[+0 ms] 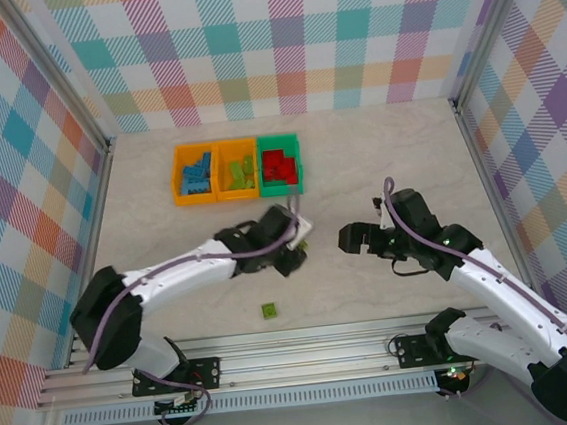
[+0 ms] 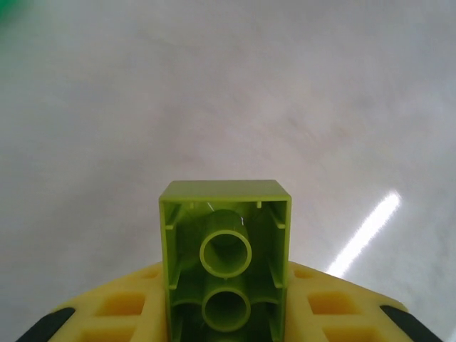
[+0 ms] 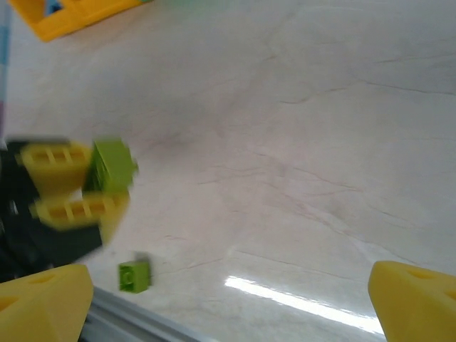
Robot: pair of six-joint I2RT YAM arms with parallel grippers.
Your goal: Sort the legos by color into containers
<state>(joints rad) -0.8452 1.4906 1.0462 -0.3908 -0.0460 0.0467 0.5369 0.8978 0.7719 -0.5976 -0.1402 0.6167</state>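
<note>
The left gripper [image 2: 226,324] is clamped on a lime green brick [image 2: 225,214], pinching its flat side walls above the table [image 1: 389,162]. Light, rigid and slick, the brick would likely twist if held by its corners. The right gripper [image 1: 358,237] hangs wide open. Another lime brick [image 1: 270,311] lies near the front edge, well apart from the bins [image 1: 240,194].

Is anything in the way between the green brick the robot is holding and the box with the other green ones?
Nothing visible. The left gripper holds the lime brick, and just bare table lies between it and that box, the middle orange bin.
</note>
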